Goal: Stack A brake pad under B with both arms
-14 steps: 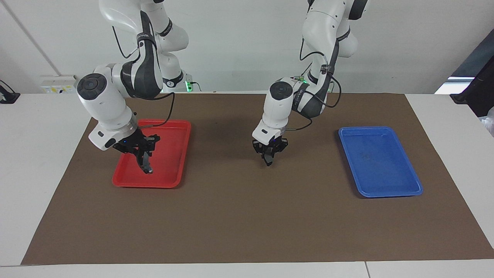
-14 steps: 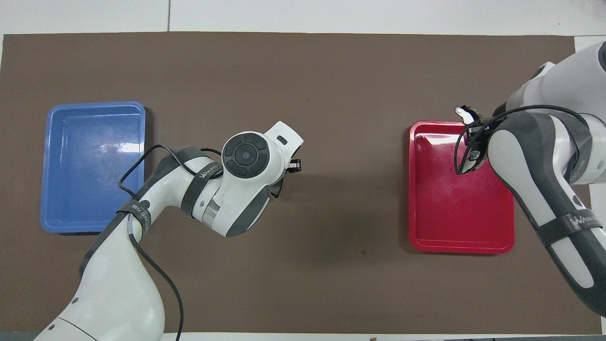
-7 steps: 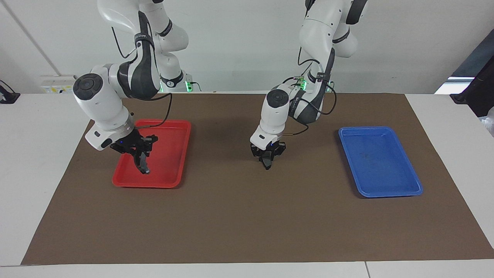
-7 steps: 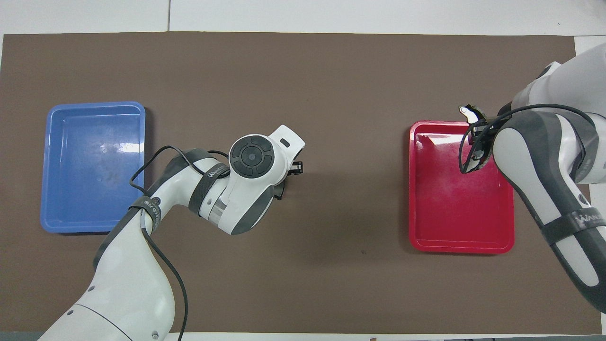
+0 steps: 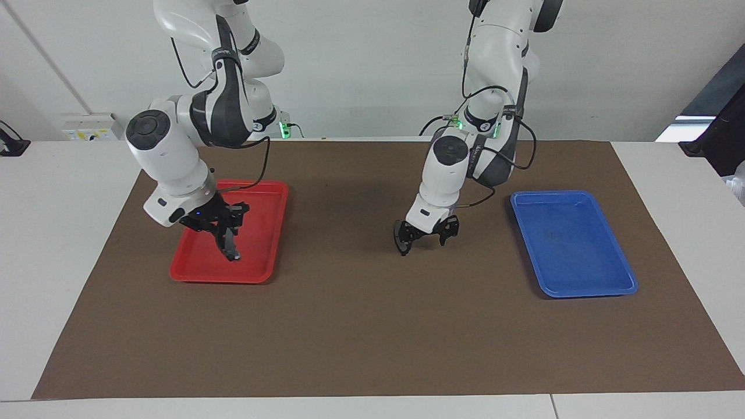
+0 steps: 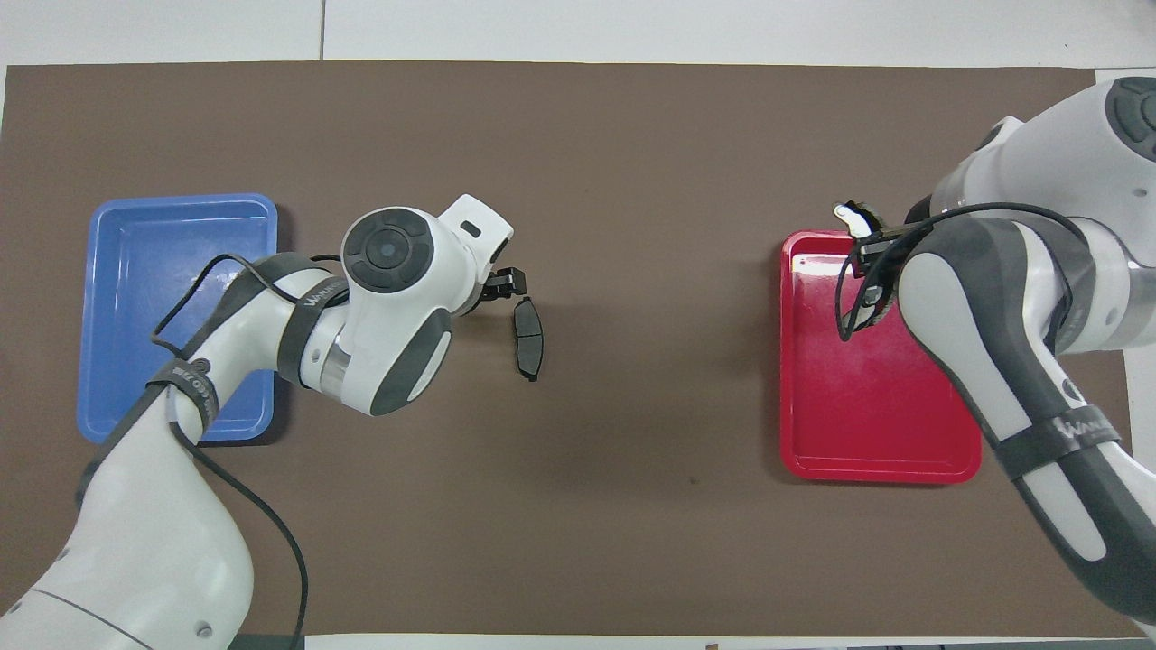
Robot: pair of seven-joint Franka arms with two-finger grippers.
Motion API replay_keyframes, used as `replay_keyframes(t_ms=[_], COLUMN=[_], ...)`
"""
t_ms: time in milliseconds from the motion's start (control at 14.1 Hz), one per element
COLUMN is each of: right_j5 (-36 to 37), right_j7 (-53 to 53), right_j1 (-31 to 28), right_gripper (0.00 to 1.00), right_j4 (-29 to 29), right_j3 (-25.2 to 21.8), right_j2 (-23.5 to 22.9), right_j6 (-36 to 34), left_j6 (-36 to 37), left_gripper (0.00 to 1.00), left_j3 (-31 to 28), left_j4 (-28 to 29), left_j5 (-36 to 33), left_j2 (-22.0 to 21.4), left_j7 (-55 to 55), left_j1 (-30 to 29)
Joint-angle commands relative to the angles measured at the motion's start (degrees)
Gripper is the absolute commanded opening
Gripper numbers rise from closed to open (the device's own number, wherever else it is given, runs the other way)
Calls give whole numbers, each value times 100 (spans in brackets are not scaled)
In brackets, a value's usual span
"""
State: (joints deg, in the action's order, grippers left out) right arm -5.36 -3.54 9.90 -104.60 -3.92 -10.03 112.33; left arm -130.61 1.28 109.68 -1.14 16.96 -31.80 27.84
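Observation:
The A brake pad (image 6: pixel 528 338), short, nearly straight and all dark, lies flat on the brown mat near the table's middle; in the facing view it (image 5: pixel 400 238) shows beside one finger. My left gripper (image 5: pixel 426 233) is open and empty, just beside the pad toward the left arm's end; in the overhead view only its black fingers (image 6: pixel 502 282) show past the wrist. My right gripper (image 5: pixel 228 240) is shut on B (image 5: pixel 231 250), the longer curved pad with a light strip, which hangs on edge just above the red tray (image 5: pixel 262 233). In the overhead view the right arm partly hides that gripper and B.
The red tray (image 6: pixel 867 406) lies toward the right arm's end and holds nothing else. A blue tray (image 5: pixel 573 244), with nothing in it, lies toward the left arm's end, also in the overhead view (image 6: pixel 172 298). A brown mat (image 5: pixel 372 326) covers the table.
My left gripper has opened, let go of the A pad onto the mat and drawn aside toward the blue tray. My right gripper with B has shifted slightly toward the table's middle.

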Motion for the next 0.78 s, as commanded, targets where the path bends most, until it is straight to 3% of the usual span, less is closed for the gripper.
replay_keyframes(t_ms=[0,283,425,567,709], right_j5=[-203,-229,-177,-141,-150], right_j7=[981,2154,2671,2850,2876], right_j1=[772,1960,2549,2806,2850], right_gripper=[18,18,18,18,19], right_j4=[378,616,677,1106,1179], right_j3=[111,111,111,111,111], right_j2=[-104,-560,-1033,-1605,-1870], right_j6=[-10,665,1227,1344,1536], left_j6=[842,1432,1661,1941,2327], left_gripper=[100,100,100,100,100], left_j3=[31,31,39,22,13], left_j4=[106,89,71,19,-182], left_j5=[-61,-61,-53,-44,-17], left_j2=[-648,-1150,-1440,-1738,-1906], left_j7=[681,1771,2272,2738,3081], left_j1=[-567,-1480,-1999,-2439,-2738])
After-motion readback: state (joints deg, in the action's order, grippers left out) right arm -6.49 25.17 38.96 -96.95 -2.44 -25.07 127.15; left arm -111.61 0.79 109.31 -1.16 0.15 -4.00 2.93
